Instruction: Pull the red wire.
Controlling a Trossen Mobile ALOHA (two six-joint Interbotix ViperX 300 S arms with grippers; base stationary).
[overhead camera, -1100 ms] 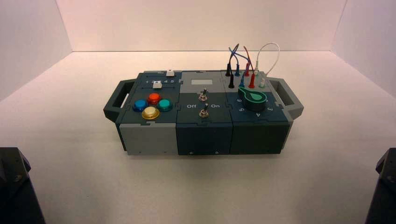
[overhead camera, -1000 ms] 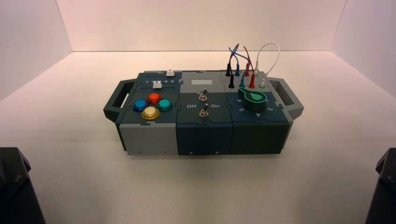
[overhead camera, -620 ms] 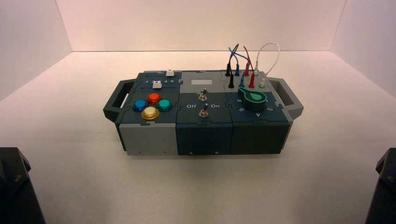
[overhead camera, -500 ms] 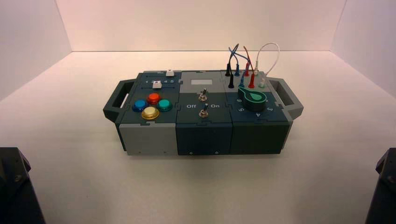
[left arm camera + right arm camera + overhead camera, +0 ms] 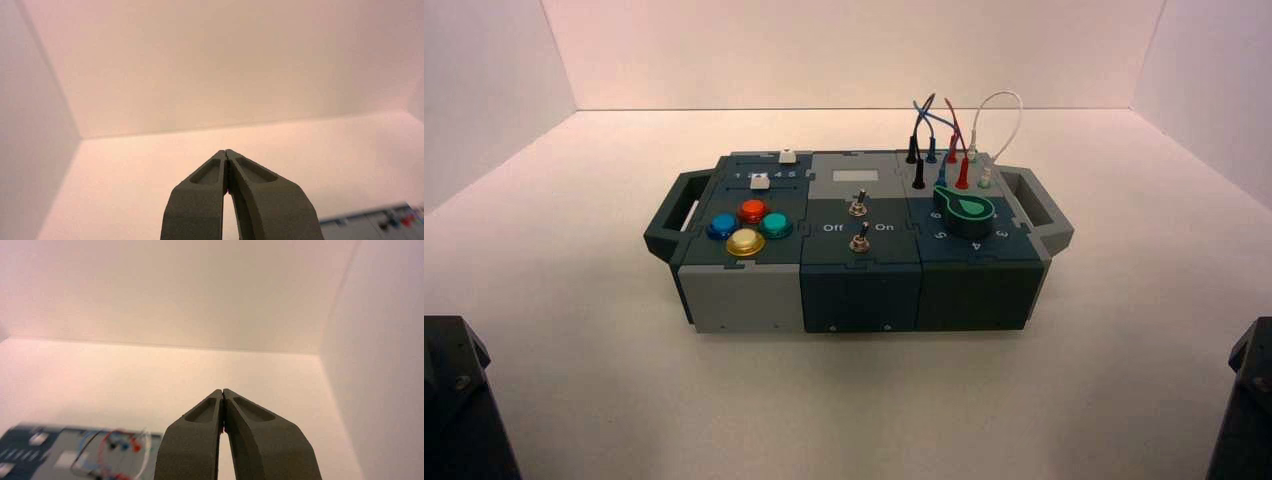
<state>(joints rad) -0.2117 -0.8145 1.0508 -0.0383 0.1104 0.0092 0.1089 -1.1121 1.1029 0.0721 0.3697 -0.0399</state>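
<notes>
Both arms are moving at the near corners, left arm (image 5: 459,400) and right arm (image 5: 1249,400), flanking the box (image 5: 860,296), and the panel is lying free for a reach from either side. Left gripper (image 5: 226,151): jaws are closing on nothing, tips meeting. Right gripper (image 5: 223,390): same, jaws shut and empty, likely because no grasp is underway. Red wire (image 5: 954,114) is arching over the grey back-right panel, both its near red plug (image 5: 962,176) and far red plug (image 5: 953,149) sitting in the panel; the plugs are apparently holding the loop up. White wire (image 5: 1020,113) is looping to its right; blue wire (image 5: 937,119) is running close by on its left, so snagging is a risk. Knob (image 5: 969,213) is standing nearer the robot than the wires. Relative to the jaws: red wire is lying well apart from both pairs, ahead and inward, to the left of the right jaws, to the right of the left jaws. Pull is still pending; right arm is looking like the better pick, jaws needing to open first.
</notes>
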